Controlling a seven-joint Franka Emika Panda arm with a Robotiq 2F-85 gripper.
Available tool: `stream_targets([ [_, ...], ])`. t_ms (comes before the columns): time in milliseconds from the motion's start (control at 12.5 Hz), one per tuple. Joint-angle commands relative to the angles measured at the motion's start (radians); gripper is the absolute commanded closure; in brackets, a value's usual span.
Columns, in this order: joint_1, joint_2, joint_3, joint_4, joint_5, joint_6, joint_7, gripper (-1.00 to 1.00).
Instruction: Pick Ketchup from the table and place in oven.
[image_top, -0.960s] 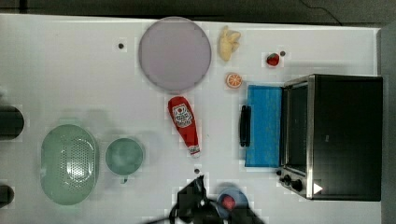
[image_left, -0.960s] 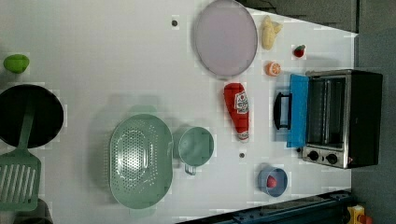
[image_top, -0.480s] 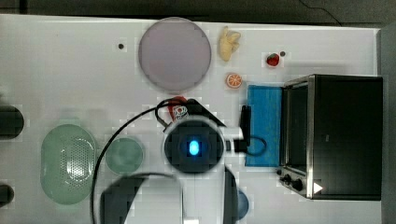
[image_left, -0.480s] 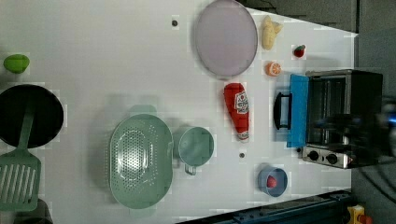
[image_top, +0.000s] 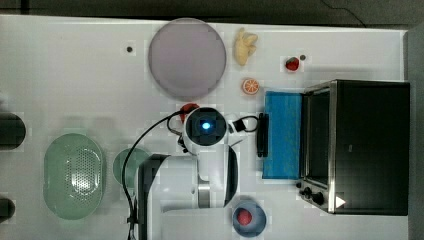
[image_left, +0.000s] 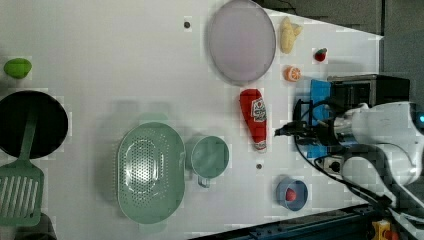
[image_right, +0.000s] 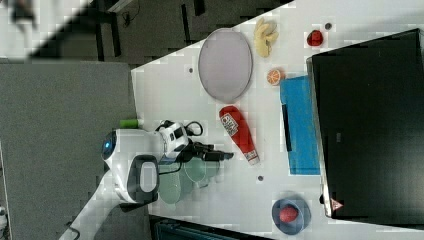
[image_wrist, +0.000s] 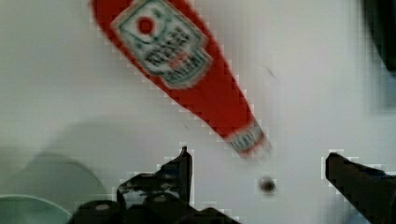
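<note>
The ketchup (image_left: 254, 119) is lying flat on the table (image_left: 125, 60), cap end pointing toward 6 o'clock in the left view, fat end up near the big grey plate (image_left: 242, 41) at its 12. In the wrist view the ketchup (image_wrist: 182, 70) runs diagonally, and the cap sits just short of a small dark hole (image_wrist: 266, 185) in the tabletop. The gripper (image_wrist: 257, 172) hangs above the table with nothing in it, jaws spread wide, one finger (image_wrist: 182, 165) on each side of that hole, not touching the bottle.

In the left view, the green mug (image_left: 210, 157) is at the bottle's 8 o'clock with the green colander (image_left: 150, 172) just beyond it. The oven (image_top: 360, 145) is at 3 o'clock in the top view, door dropped open with the blue inner face (image_top: 282, 135) up. The blue bowl (image_left: 291, 193) with a red ball sits around 5 o'clock from the bottle in the left view.
</note>
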Motion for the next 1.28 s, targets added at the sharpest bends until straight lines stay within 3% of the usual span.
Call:
stream_targets([
  [80,0.019,0.045,0.027,0.021,-0.016,0.188,-0.341,-1.0],
  [400,0.018,0.213,0.029,0.021,-0.016,0.398,-0.38,-1.0],
  [800,0.016,0.321,0.027,0.022,-0.016,0.455,-0.376,-1.0],
  [880,0.015,0.328,0.027,0.022,-0.016,0.476,-0.376,-0.92],
  [1120,0.015,0.332,0.028,0.018,-0.016,0.514,-0.376,-0.21],
  [1280,0.016,0.319,0.029,0.017,-0.016,0.513,-0.376,-0.21],
])
